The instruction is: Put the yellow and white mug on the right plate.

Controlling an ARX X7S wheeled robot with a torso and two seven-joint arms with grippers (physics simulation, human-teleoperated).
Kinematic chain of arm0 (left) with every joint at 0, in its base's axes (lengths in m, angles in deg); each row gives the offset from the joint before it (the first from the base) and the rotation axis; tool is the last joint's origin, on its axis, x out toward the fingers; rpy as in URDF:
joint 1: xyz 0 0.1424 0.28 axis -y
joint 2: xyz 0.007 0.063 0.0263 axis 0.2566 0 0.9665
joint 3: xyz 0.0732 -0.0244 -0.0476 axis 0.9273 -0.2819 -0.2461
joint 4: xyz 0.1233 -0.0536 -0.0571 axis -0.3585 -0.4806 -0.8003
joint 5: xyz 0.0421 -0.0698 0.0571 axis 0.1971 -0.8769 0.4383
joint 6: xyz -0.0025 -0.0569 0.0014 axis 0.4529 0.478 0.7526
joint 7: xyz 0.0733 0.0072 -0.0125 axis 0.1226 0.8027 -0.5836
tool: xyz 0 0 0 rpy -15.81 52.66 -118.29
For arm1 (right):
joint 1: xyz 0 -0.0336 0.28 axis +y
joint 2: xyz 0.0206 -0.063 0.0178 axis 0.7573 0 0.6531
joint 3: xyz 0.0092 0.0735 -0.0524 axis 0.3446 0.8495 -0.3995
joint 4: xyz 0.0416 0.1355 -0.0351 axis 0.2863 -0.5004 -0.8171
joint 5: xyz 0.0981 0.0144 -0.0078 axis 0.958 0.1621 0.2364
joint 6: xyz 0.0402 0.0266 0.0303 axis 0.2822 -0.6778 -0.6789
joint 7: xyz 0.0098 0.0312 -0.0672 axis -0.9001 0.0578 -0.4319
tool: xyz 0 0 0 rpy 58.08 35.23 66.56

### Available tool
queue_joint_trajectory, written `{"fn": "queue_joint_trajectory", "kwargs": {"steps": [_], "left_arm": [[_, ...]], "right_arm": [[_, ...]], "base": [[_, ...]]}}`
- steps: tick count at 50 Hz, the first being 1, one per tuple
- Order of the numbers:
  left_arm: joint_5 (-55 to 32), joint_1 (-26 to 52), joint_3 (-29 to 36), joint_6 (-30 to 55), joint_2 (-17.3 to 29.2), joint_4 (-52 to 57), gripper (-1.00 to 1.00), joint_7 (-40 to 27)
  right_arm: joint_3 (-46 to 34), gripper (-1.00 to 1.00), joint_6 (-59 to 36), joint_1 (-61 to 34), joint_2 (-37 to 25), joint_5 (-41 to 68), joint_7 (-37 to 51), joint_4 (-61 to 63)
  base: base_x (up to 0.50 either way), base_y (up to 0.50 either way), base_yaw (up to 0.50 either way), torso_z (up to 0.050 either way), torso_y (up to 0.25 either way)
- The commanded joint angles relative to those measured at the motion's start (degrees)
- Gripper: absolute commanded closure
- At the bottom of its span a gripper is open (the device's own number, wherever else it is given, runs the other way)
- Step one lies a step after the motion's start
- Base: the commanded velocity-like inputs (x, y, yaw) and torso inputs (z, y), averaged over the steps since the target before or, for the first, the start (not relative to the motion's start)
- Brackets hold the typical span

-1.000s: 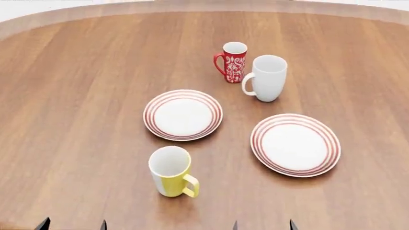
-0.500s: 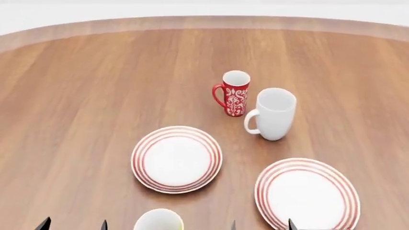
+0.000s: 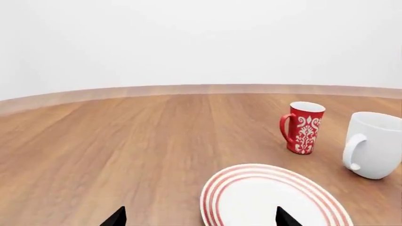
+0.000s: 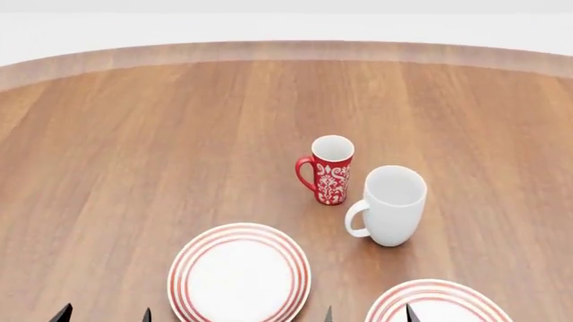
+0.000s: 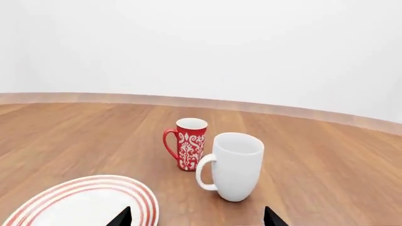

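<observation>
The yellow and white mug is out of view in every frame. The right plate [image 4: 436, 303], white with red rings, shows only as its far part at the bottom edge of the head view. My left gripper [image 4: 103, 315] [image 3: 199, 221] and my right gripper [image 4: 369, 316] [image 5: 196, 221] show only as dark fingertips at the bottom edge. Both have their jaws wide apart and hold nothing. The right gripper's tips sit on either side of the right plate's left rim.
An identical left plate [image 4: 240, 274] [image 3: 270, 200] [image 5: 82, 202] lies between the grippers. A slim red floral mug [image 4: 329, 169] [image 3: 304, 127] [image 5: 188, 143] and a taller white mug [image 4: 390, 205] [image 3: 374, 143] [image 5: 236, 165] stand behind it. The wooden table's curved far edge [image 4: 286, 50] meets a white wall.
The head view has tilted upward. The mugs and plates have slid down the picture, and the yellow and white mug has dropped out past the bottom edge. The fingertips keep their places.
</observation>
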Motion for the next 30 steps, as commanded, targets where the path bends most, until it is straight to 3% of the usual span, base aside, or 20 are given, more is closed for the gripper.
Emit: {"fn": "queue_joint_trajectory", "kwargs": {"steps": [1,9,20,30], "left_arm": [[-0.48,-0.03,0.47,0.21,0.41,0.15,-1.00,-0.30],[-0.28,-0.03,1.38,0.35,0.66,-0.03,-1.00,-0.28],[-0.46,-0.10,2.00,0.31,1.00,0.16,-1.00,-0.47],[-0.78,-0.29,2.28,0.29,1.37,0.61,-1.00,-0.76]], "right_arm": [[0.08,-1.00,-0.36,0.14,-0.69,0.37,0.67,1.06],[1.62,-1.00,-4.36,1.71,-6.35,-2.22,1.12,9.20],[-1.33,-1.00,-14.37,4.37,-19.44,4.69,-14.49,18.93],[-4.91,-1.00,-15.30,6.89,-24.72,3.94,-19.99,21.00]], "base": [[0.00,0.00,0.00,0.000,0.000],[0.00,0.00,0.00,0.000,0.002],[0.00,0.00,0.00,0.000,0.000],[0.00,0.00,0.00,0.000,0.000]]}}
